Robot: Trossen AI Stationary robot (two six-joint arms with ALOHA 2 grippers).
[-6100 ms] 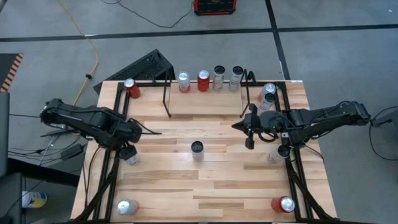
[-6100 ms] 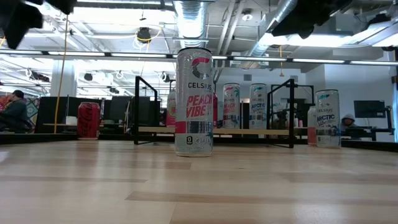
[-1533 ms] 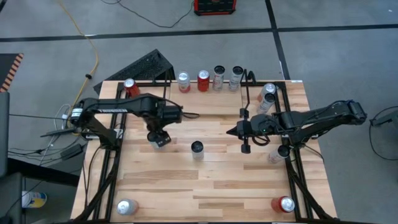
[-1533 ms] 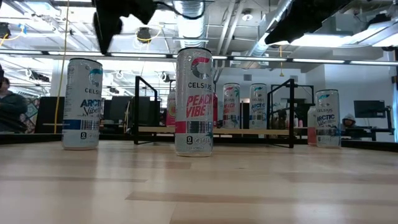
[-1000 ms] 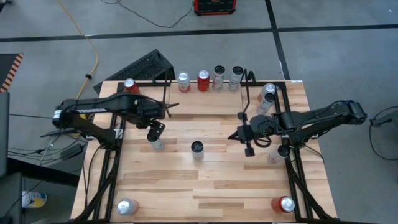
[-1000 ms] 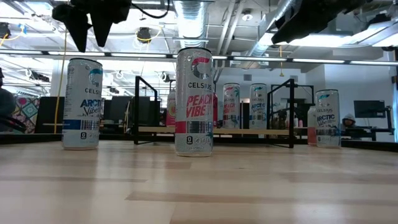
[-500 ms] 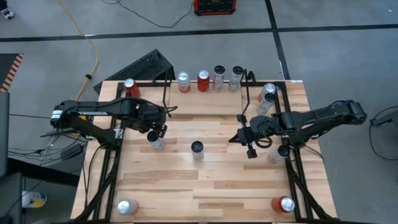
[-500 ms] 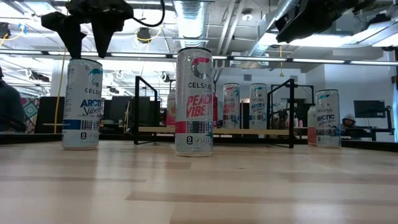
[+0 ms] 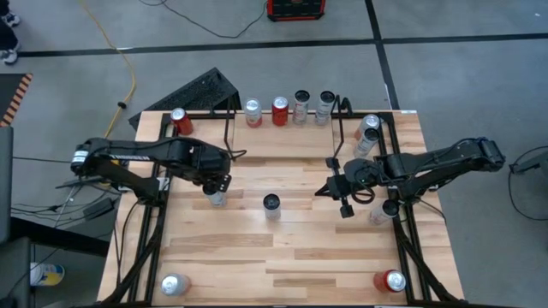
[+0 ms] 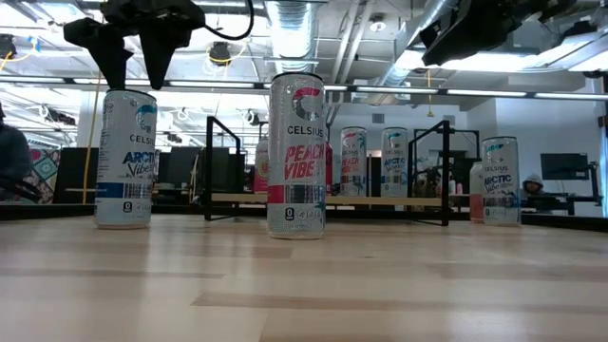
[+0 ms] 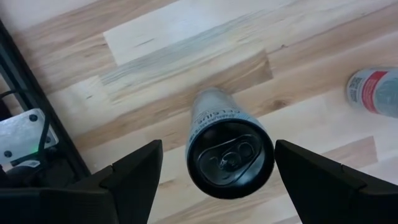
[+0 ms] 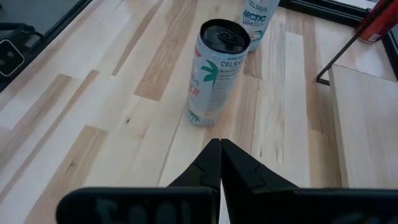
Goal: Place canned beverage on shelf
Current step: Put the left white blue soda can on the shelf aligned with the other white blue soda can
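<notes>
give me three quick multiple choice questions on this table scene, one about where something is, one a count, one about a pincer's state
1. Where is the left pincer?
A. directly above the upright silver Arctic Vibe can
B. over the shelf
C. at the table's near edge

2. How many cans stand on the low black-rod shelf with the light wood board?
A. two
B. four
C. six

3. How do the right pincer's fingers stand?
A. wide open
B. shut on a can
C. shut on nothing

Answers:
1. A: the left pincer has its fingers straddling the top of the silver Arctic Vibe can, open and apart from it.
2. B: the high view shows four can tops in a row on the shelf.
3. C: the right pincer has its tips meeting, short of the Peach Vibe can.
</notes>
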